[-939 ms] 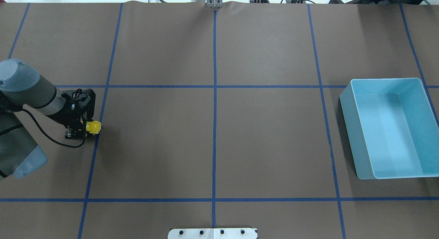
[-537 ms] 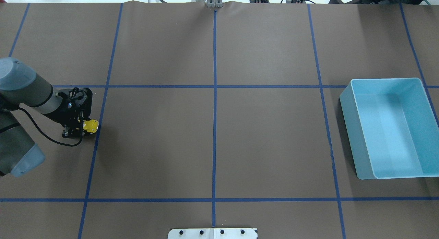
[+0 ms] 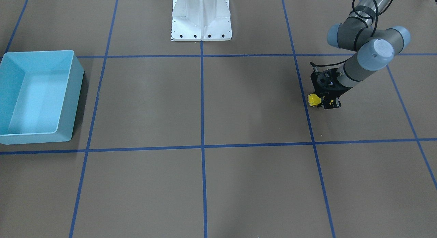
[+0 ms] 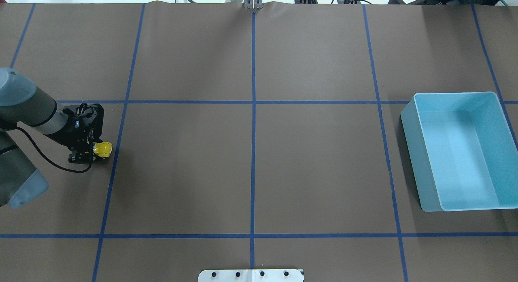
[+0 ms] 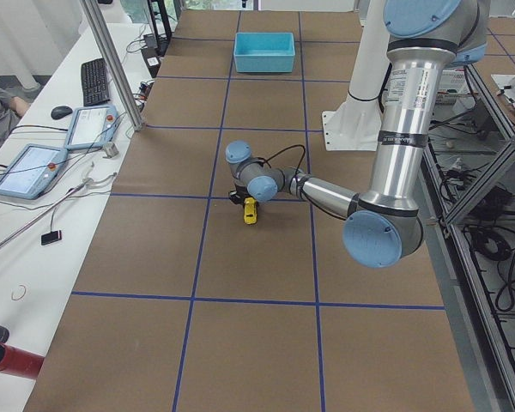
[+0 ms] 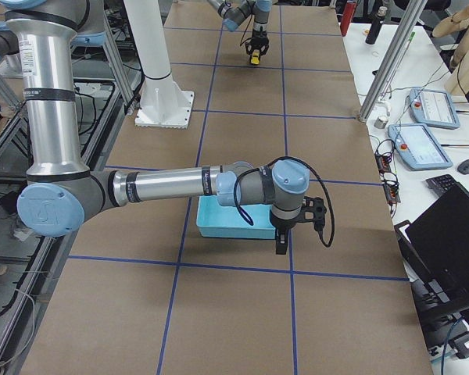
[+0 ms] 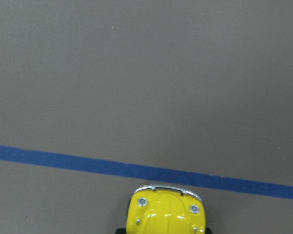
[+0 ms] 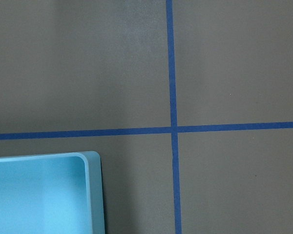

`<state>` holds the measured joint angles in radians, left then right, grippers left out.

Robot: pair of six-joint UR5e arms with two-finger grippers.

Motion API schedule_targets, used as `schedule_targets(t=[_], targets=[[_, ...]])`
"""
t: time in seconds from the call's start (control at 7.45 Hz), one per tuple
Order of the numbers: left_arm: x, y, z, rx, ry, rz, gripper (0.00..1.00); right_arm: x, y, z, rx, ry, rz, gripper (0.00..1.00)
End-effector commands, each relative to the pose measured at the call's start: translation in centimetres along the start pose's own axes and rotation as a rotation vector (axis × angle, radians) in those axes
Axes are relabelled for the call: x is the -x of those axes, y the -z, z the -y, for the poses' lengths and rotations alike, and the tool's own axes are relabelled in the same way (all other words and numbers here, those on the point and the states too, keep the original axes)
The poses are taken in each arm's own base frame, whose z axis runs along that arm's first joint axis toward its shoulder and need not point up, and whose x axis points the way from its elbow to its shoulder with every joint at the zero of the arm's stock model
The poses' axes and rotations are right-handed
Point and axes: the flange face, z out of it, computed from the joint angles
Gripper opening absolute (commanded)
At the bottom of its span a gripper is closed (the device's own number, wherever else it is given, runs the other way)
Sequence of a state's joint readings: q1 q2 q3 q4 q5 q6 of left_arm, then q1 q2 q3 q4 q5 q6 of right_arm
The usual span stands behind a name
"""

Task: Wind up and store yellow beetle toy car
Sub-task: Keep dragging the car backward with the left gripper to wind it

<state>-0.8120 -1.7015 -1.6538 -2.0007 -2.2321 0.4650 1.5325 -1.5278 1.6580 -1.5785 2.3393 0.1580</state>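
While your left tool [image 4: 96, 151] pinches the yellow beetle toy car [image 4: 102, 149], mind its heading.
Nose points right, toward the bin [image 4: 421, 160].

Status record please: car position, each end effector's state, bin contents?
car: yellow beetle toy car, table's left side, beside a blue tape line
left end effector: shut on the car
right end effector: above the table by the bin; open or shut unclear
bin: light blue bin, far right, empty
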Motion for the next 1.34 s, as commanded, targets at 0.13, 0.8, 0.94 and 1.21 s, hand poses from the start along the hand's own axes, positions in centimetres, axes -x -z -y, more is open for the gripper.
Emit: schedule_targets(t=[0.13, 0.8, 0.94, 1.21], targets=[[-0.2, 0.0, -1.1, -0.012, -0.001, -0.004, 0.0, 0.0, 0.0, 0.0, 0.0, 0.0, 0.0, 1.0], [-0.5, -0.3, -2.3, -0.007, -0.01, -0.008, 0.0, 0.3, 0.2, 0.3, -0.003, 0.005, 0.001, 1.0], [-0.5, -0.3, -2.3, -0.008, -0.01, -0.008, 0.0, 0.3, 0.1, 0.3, -0.002, 0.004, 0.001, 1.0], [-0.4, -0.1, -2.6, -0.008, -0.007, -0.006, 0.0, 0.3, 0.1, 0.3, -0.002, 0.004, 0.001, 1.0]])
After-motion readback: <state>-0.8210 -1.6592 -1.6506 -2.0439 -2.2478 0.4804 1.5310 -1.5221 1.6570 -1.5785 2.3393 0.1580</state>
